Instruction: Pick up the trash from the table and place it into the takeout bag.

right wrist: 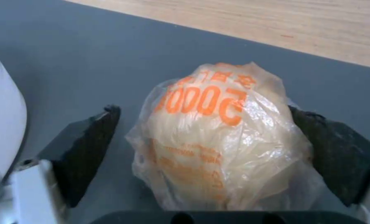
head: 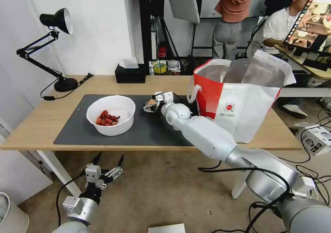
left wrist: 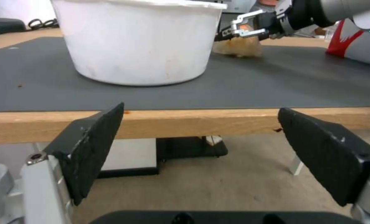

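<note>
Among the trash, a white round bowl (head: pixel 110 127) (left wrist: pixel 139 40) with red shell scraps (head: pixel 107 118) sits on the table's (head: pixel 41 122) dark grey mat (head: pixel 148 129). Just right of it lies the tan plastic-wrapped ball (head: pixel 150 103) (left wrist: pixel 239 48) (right wrist: pixel 218 137) with orange print. My right gripper (head: pixel 150 106) (left wrist: pixel 234 29) (right wrist: pixel 201 112) is open around the ball; one pad touches the wrap and a small gap is left at the other. The red-and-white takeout bag (head: pixel 238 108) (left wrist: pixel 351 46) stands open on the table's right end. My left gripper (head: pixel 109 156) (left wrist: pixel 200 110) hangs open below the table's front edge, holding nothing.
A black tissue box (head: pixel 130 75) and a tape roll (head: pixel 160 67) stand at the table's back edge, a black desk lamp (head: pixel 58 46) at the back left. Cables and a white box (head: pixel 317 138) lie on the floor to the right.
</note>
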